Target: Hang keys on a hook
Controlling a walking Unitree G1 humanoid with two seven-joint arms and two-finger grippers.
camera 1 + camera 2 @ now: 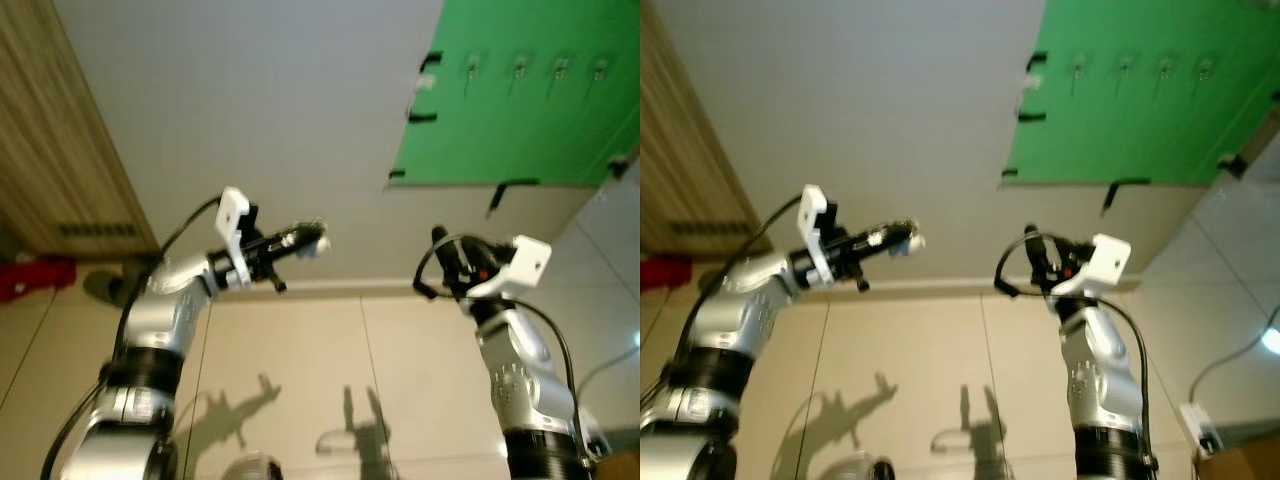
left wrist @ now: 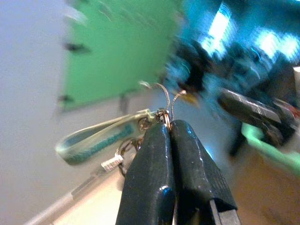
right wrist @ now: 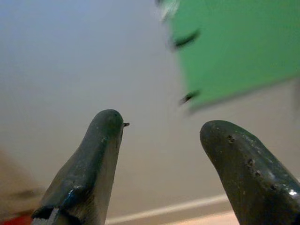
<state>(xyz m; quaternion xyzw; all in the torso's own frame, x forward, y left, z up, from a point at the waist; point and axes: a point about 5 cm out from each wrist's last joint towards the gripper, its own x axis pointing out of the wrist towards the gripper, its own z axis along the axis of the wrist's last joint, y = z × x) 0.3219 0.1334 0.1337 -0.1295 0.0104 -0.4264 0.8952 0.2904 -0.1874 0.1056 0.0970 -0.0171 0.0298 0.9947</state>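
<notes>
The left gripper (image 2: 168, 129) is clenched on the keys (image 2: 123, 150), whose green strap (image 2: 96, 139) hangs just beyond its fingertips. The right gripper (image 3: 161, 129) is spread apart, holding nothing. Green board (image 1: 505, 90) with hooks (image 1: 519, 68) lies well beyond both.

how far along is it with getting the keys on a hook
Done: the left gripper has its fingers shut on the keys, strap and ring dangling past the tips. In hand: that arm is raised toward the wall, the keys well short of the green board. The right gripper is open and holds nothing. Left: reach the board and loop the ring over one of its hooks.
</notes>
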